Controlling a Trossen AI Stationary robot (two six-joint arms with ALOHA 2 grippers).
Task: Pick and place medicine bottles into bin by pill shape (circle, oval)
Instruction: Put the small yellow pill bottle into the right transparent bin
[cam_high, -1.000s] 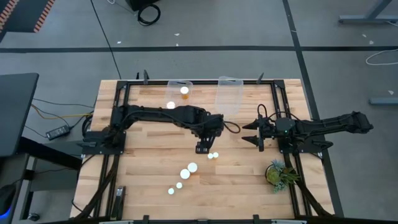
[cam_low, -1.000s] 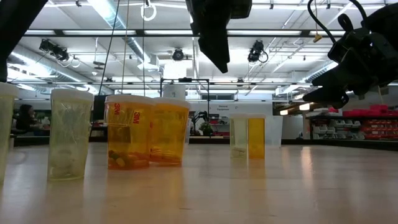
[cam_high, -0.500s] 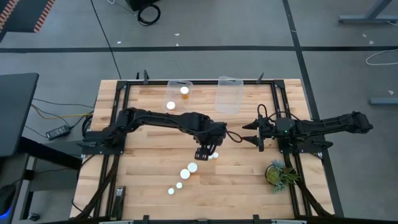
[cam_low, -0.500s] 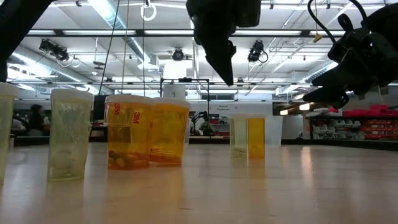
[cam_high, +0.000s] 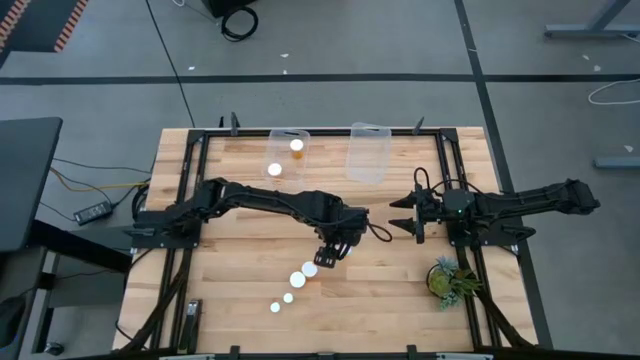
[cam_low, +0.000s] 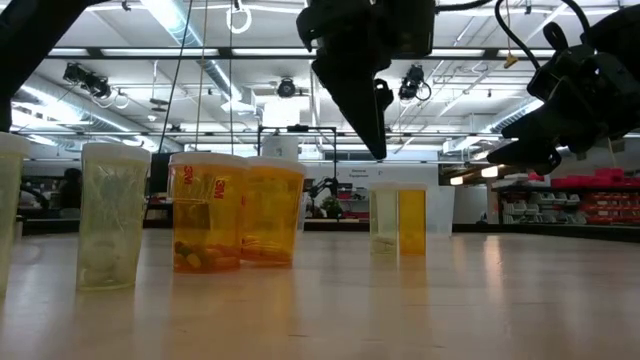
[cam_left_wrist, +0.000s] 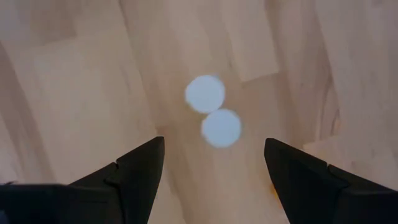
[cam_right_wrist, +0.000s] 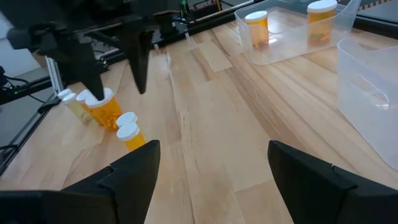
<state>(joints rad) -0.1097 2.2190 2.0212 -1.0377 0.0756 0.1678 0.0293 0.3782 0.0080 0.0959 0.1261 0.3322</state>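
Observation:
Two small white-capped medicine bottles (cam_left_wrist: 205, 94) (cam_left_wrist: 221, 128) stand upright and touching on the wooden table. My left gripper (cam_left_wrist: 213, 155) is open above them, pointing down, with one finger on each side and touching neither. In the high view the gripper (cam_high: 325, 253) mostly covers them. Several more bottles (cam_high: 310, 268) (cam_high: 288, 297) stand in a slanting row toward the near edge. Two bottles (cam_high: 297, 145) (cam_high: 273, 169) stand in the left clear bin (cam_high: 287, 135). My right gripper (cam_high: 398, 214) is open and empty, waiting at the table's right.
A second clear bin (cam_high: 368, 152), with nothing in it, stands at the far edge beside the first. A small potted plant (cam_high: 448, 278) sits near the right arm's base. Black frame rails (cam_high: 190, 180) run along the table's sides.
My left gripper has gone toward the table's near edge and down, coming over the two small bottles, its fingers staying open. The bottles have not moved.

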